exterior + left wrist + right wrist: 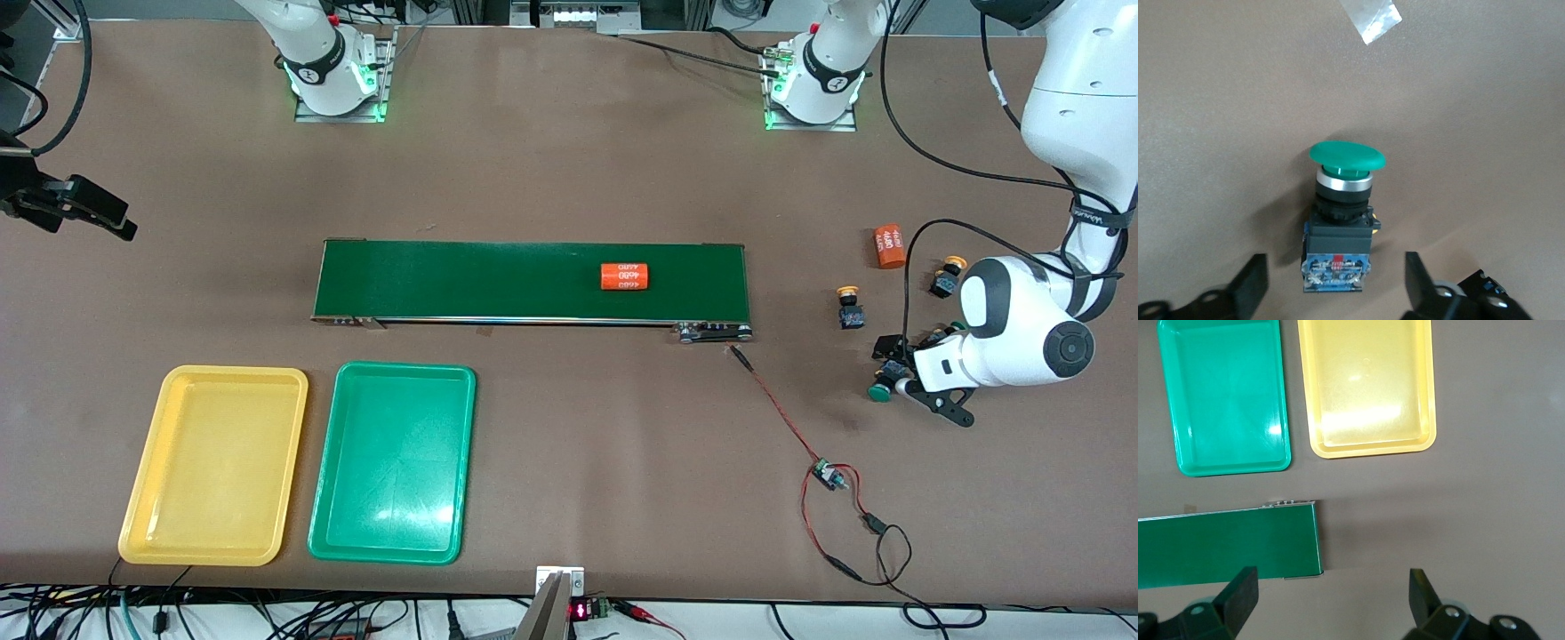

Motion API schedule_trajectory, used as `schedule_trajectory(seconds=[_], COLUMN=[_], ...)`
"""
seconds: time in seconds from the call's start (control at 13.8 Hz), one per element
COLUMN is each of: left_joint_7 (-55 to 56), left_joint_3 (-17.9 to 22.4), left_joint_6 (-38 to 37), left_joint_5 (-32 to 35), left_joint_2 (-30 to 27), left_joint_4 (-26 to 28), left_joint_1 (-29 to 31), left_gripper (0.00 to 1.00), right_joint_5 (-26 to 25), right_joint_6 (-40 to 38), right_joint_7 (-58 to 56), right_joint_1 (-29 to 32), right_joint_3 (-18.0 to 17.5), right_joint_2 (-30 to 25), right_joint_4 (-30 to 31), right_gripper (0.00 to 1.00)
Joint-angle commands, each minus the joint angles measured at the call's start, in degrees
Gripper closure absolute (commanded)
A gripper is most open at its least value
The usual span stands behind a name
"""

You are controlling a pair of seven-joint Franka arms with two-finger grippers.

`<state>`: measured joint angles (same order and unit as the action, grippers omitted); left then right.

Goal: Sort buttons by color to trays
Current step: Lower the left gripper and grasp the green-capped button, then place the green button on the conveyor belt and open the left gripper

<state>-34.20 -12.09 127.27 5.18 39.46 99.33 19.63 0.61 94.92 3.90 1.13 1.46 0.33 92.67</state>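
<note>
Buttons lay scattered at the left arm's end of the table, off the end of the belt (531,281). The left gripper (892,373) was low over the table with a green button (882,389) between its fingers (1248,288); the wrist view showed that button lying on its side — wide green mushroom cap, silver collar, black neck, dark blocky body with a blue end — and the fingers spread on either side of the body, gaps visible on both sides, so not pinching it.

A yellow button (850,307) lay at about 11 o'clock from that gripper, on its side, its orange-yellow cap at one end of its dark body. A second yellow button (948,278) sat at about 1 o'clock, tilted, just beside the arm's white wrist. Another green cap peeked out by the wrist; little of it showed.

One orange cylinder (889,245) lay on the table at 12 o'clock from the gripper; another (625,276) lay on the belt.

The yellow tray (142,498) and green tray (462,462) lay side by side, nearer the camera than the belt, toward the right arm's end, the green one closer to the middle — both held nothing.

The right gripper (80,209) waited in the air over that end of the table, its fingers (1238,597) spread wide, holding nothing.
</note>
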Motion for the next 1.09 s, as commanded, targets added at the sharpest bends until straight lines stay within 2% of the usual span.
schedule_trajectory(seconds=[0.0,0.15,0.22,0.36,0.51,0.65,0.87,1.02], left_joint_7=[-0.3,-0.3,-0.2,-0.2,-0.1,0.5,2.2,8.6], left_joint_3=[-0.2,-0.2,-0.2,-0.3,-0.3,-0.3,-0.4,-0.4], left_joint_6=[1.0,1.0,1.0,0.6,0.3,0.3,-2.1,-4.2], left_joint_5=[1.3,1.3,1.3,1.3,1.3,1.3,1.1,-0.1], left_joint_2=[0.0,0.0,-0.1,-1.0,-3.9,-7.5,-13.2,-17.9], left_joint_4=[0.3,0.3,0.3,0.9,2.6,4.8,7.4,10.4], left_joint_1=[0.4,0.3,0.3,0.3,0.1,-1.2,-3.9,-7.2], left_gripper=[0.22,0.4,0.55,0.79,0.94,1.0,1.0,1.0], right_joint_5=[0.9,0.9,0.9,0.9,0.9,0.9,0.9,0.9], right_joint_6=[-0.5,-0.5,-0.5,-0.5,-0.5,-0.5,-0.5,-0.5], right_joint_7=[-0.4,-0.4,-0.4,-0.4,-0.4,-0.4,-0.4,-0.4], right_joint_1=[0.0,-0.1,-0.1,-0.1,-0.1,0.0,0.0,0.0], right_joint_3=[0.0,0.0,-0.1,0.0,-0.1,0.0,0.0,0.0], right_joint_2=[-0.2,-0.2,-0.2,-0.2,-0.2,-0.2,-0.2,-0.2], right_joint_4=[-0.3,-0.2,-0.3,-0.2,-0.2,-0.2,-0.2,-0.2], right_gripper=[0.0,0.0,0.0,0.0,0.0,0.0,0.0,0.0])
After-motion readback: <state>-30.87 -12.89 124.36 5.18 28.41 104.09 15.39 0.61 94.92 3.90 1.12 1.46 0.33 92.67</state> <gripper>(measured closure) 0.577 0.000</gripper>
